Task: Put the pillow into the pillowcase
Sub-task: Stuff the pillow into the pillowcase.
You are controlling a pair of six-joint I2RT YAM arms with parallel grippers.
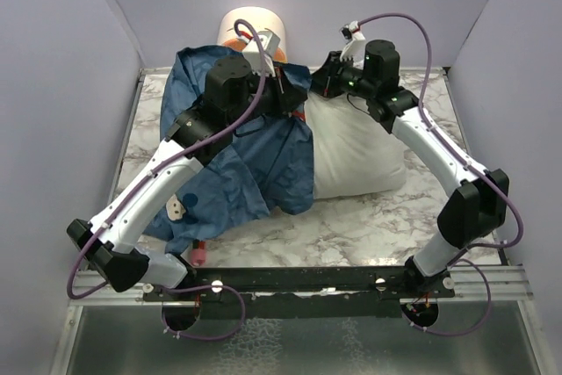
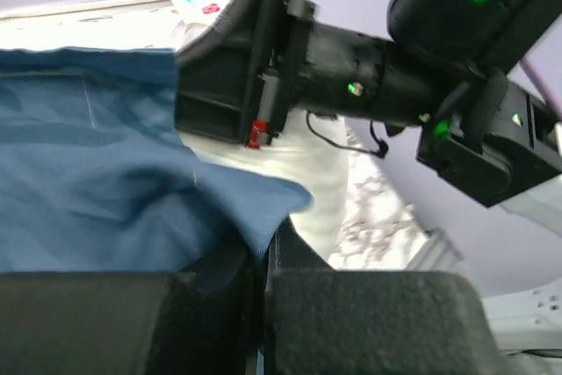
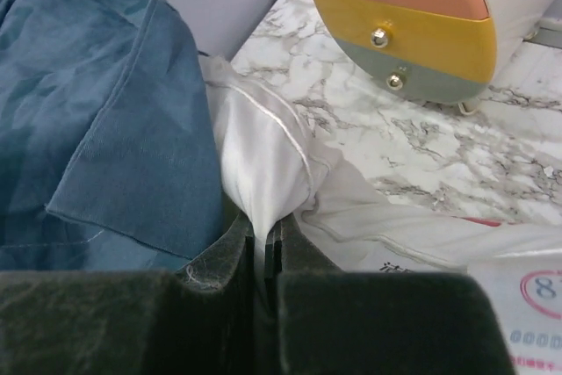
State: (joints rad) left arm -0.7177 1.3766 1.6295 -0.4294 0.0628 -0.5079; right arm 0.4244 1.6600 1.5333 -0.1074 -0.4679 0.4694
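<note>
My L gripper (image 2: 266, 256) is clamped tight on an edge of the pillowcase (image 2: 97, 173), w/ blue cloth poking out btwn the pads. My R gripper (image 3: 266, 239) is pinched closed on a white fold of the pillow (image 3: 263, 155), just beside the case's hem. Both grips sit near each other at the far end. The case lies crumpled over the pillow's left side. The rest of the pillow is bare on the marble table (image 1: 351, 226). Can't tell if any of the pillow is inside the case. A cream cyl (image 3: 404, 24) w/ an orange end stands just behind.

Crumpled blue pillowcase (image 1: 255, 164) overlaps the plump white pillow's (image 1: 360, 151) left side.
</note>
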